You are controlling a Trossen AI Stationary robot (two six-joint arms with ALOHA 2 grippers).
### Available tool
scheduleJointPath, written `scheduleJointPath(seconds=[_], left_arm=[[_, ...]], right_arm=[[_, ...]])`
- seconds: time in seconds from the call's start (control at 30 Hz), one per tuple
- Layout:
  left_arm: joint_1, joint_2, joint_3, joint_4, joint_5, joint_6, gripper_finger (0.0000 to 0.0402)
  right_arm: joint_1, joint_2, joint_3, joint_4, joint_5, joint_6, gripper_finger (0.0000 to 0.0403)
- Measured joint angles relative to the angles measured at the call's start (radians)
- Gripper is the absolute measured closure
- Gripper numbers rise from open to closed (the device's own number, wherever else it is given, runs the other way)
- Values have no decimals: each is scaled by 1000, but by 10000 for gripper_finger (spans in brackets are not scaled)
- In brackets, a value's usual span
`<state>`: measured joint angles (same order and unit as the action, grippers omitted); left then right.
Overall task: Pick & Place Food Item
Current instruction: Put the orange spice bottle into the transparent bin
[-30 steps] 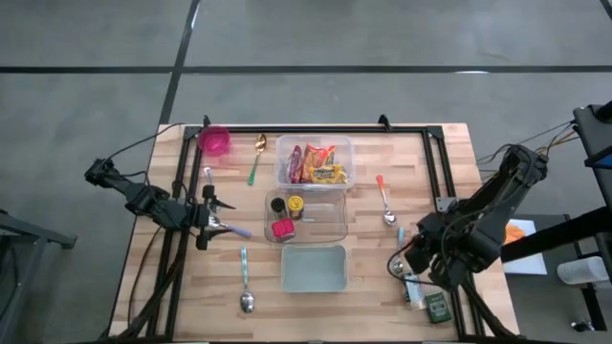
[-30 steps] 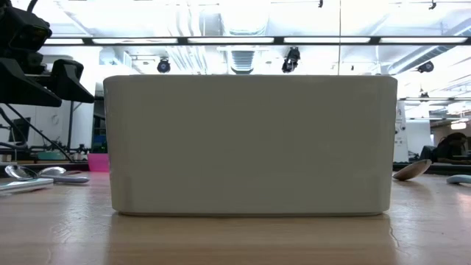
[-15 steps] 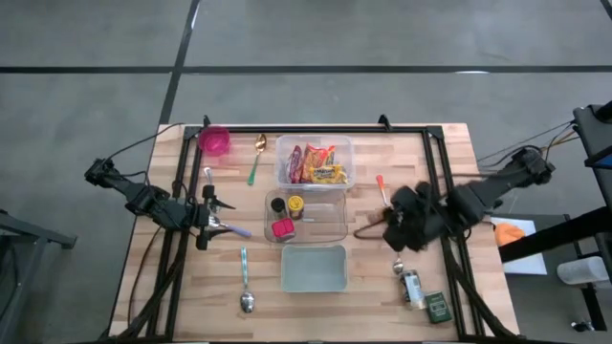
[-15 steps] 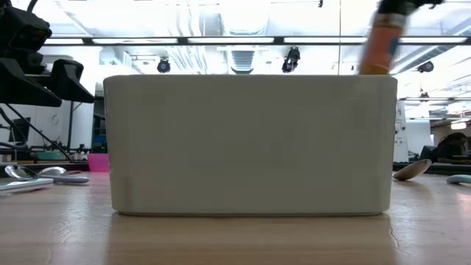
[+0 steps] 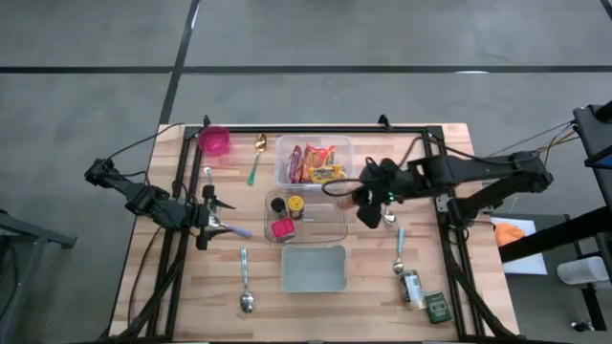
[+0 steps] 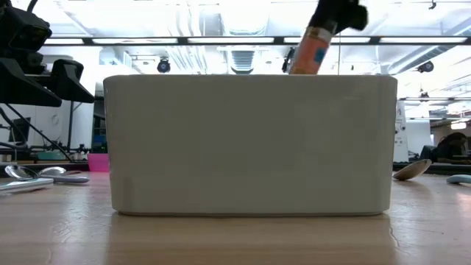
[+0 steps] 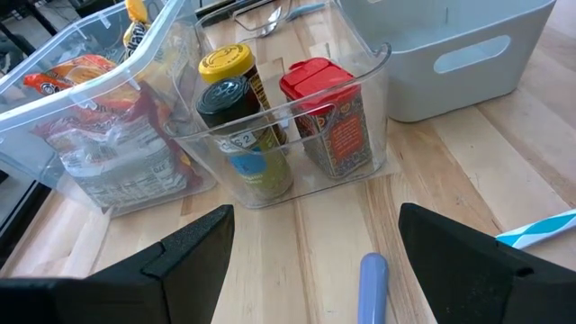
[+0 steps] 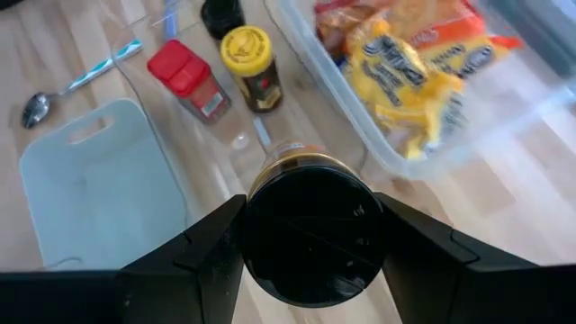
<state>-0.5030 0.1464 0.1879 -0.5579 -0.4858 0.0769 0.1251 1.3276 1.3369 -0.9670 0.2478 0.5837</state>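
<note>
My right gripper (image 5: 369,208) is clamped on a black-lidded spice jar (image 8: 310,216), held above the clear bin's (image 5: 330,225) right edge. My left gripper (image 5: 212,221) waits spread apart beside a spoon (image 5: 246,285).

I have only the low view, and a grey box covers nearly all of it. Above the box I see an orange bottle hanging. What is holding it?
Observer: The right gripper holds the bottle between its fingers, near the dark cap.
Operator: What is below it on the table?
Observer: In the high view it hangs at the right edge of the clear bin.
Operator: Is that bin empty?
Observer: No. In its left part stand a red-lidded jar, a yellow-lidded jar and a black-lidded jar.
</note>
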Motion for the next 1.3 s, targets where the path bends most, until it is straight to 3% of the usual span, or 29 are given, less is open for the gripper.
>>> scheduleJointPath(seconds=[0.4, 0.8, 1.3], left_arm=[[0, 0, 0, 0, 0, 0, 85], [0, 0, 0, 0, 0, 0, 85], [0, 0, 0, 0, 0, 0, 85]], right_arm=[[-94, 216, 121, 28, -142, -142, 188], [-105, 414, 227, 21, -174, -192, 188], [-162, 511, 224, -32, -172, -168, 188]])
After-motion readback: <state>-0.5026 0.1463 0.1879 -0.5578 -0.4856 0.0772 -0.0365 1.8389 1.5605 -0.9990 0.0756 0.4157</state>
